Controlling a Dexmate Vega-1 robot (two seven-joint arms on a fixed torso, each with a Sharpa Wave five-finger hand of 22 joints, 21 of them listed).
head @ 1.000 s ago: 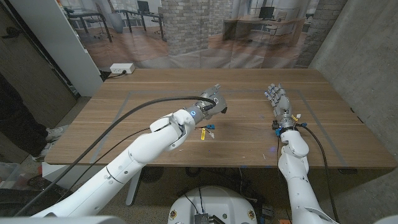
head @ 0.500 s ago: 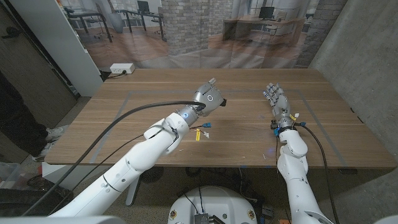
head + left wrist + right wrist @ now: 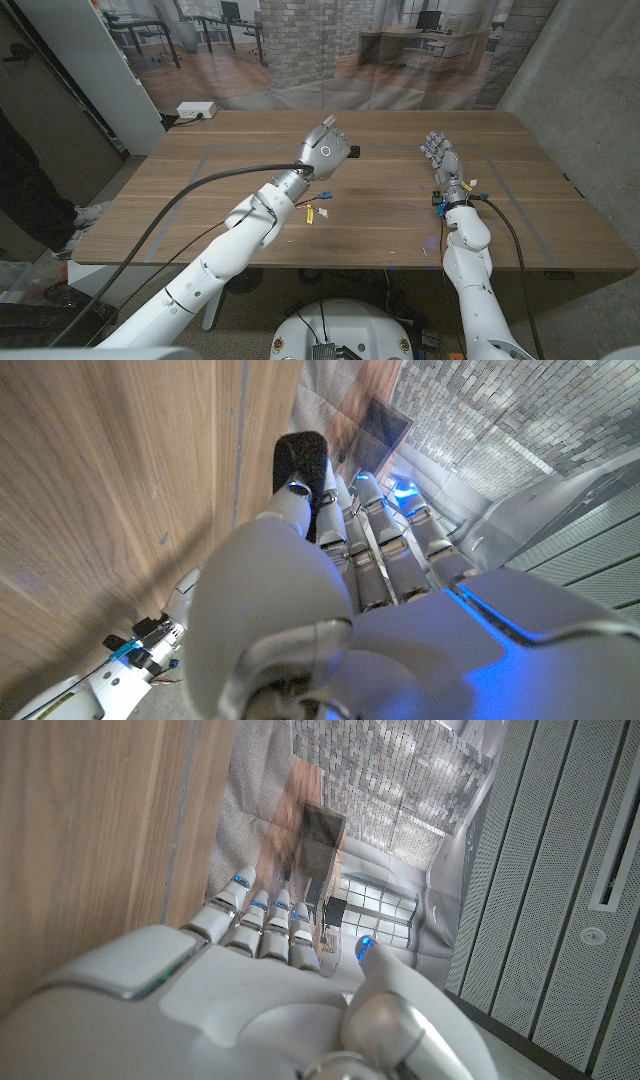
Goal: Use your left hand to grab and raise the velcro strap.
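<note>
Wooden tabletop (image 3: 250, 170) under two white arms, the left hand (image 3: 327, 152) lifted with the velcro strap (image 3: 354, 152).

Broad brown planks run from the near edge to a backdrop printed with an office scene, where a white power strip (image 3: 196, 110) lies at the far left corner. The left arm reaches in from the near left, trailing a black cable, and its hand is raised above the middle of the tabletop; its fingers (image 3: 372, 525) are curled close together around the black strap (image 3: 300, 472), whose dark end sticks out beyond them toward the right. The right hand (image 3: 442, 160) is on the right side of the tabletop, its fingers (image 3: 262, 925) straight, side by side and holding nothing. Small coloured wire ends (image 3: 318, 208) dangle below the left wrist.
</note>
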